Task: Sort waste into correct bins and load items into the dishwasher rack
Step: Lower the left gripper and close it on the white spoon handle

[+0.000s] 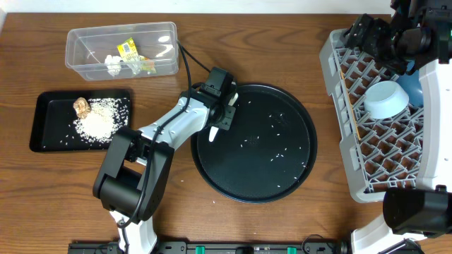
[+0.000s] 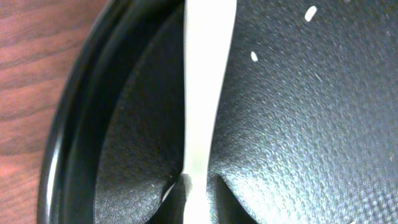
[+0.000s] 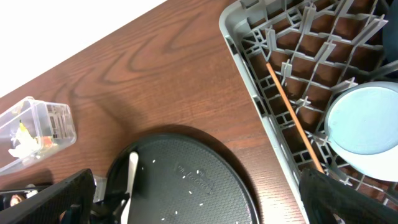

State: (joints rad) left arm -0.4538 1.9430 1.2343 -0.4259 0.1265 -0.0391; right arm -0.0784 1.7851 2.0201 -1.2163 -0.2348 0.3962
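**White utensil gripped at the round tray**

The left end effector (image 1: 224, 115) is clamped on a smooth white utensil (image 2: 205, 93) over the pebble-textured round black tray (image 1: 282, 183), speckled with rice grains (image 2: 254, 56). The yellow-green wrapper (image 1: 129, 49), print unreadable, and crumpled tissue (image 1: 113, 65) sit in the clear tub (image 1: 81, 53); a rice heap (image 1: 99, 121) and brown lump (image 1: 81, 106) lie in the shallow black tray (image 1: 49, 113). The right end effector (image 1: 373, 41), its jaws apart, hangs over the grey lattice rack (image 1: 342, 141).

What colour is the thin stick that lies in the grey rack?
The stick is orange-brown; it is clearest in the right wrist view.
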